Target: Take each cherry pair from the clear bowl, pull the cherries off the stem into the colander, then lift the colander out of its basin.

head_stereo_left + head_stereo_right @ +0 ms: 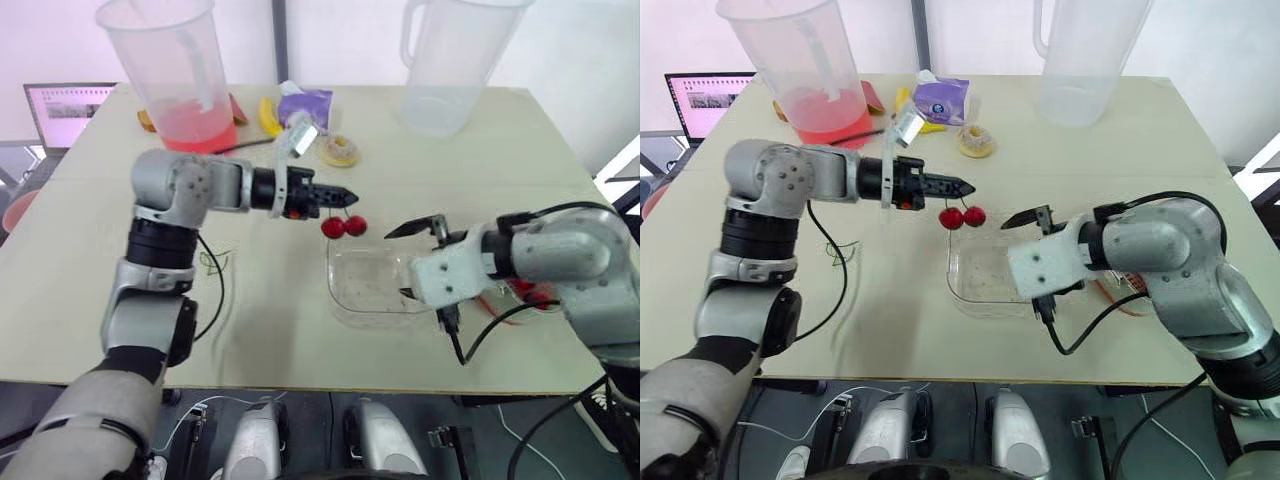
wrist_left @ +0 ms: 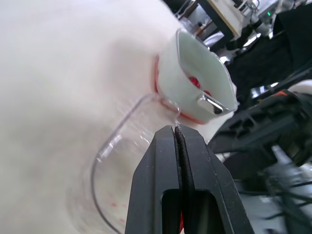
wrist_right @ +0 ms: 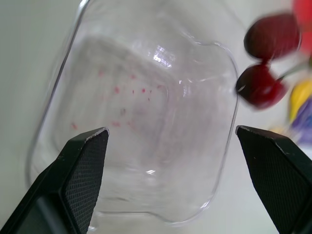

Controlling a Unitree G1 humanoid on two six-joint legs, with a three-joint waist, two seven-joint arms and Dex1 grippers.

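Two eye views, left claw: the left gripper (image 1: pixel 350 197) is closed on the stem of the cherry pair (image 1: pixel 343 227). The pair dangles just past the far left corner of the clear bowl (image 1: pixel 345 300) — off the table (image 1: pixel 470 170) and clear of the bowl's rim.
Eye views, right claw: the right gripper (image 1: pixel 400 262) sits over the bowl's right edge, its two fingers spread apart and gripping nothing.
Eye views, bowl: it lies flat on the table between the two arms, with red specks on its floor.
Eye views, background: a jug of pink liquid (image 1: pixel 175 80) and a clear jug (image 1: pixel 445 60) stand well beyond the bowl's far side.
Left wrist view, claw: the black fingers (image 2: pixel 156 170) are pressed together along their length; the thin stem cannot be made out between them.
Left wrist view, colander: the white colander (image 2: pixel 192 68) stands close beyond the bowl's rim — red fruit shows inside it.
Right wrist view, claw: the fingers (image 3: pixel 83 165) stand wide apart, with the bowl's floor between them.
Right wrist view, cherries: two dark red cherries hang just outside the bowl's rim.
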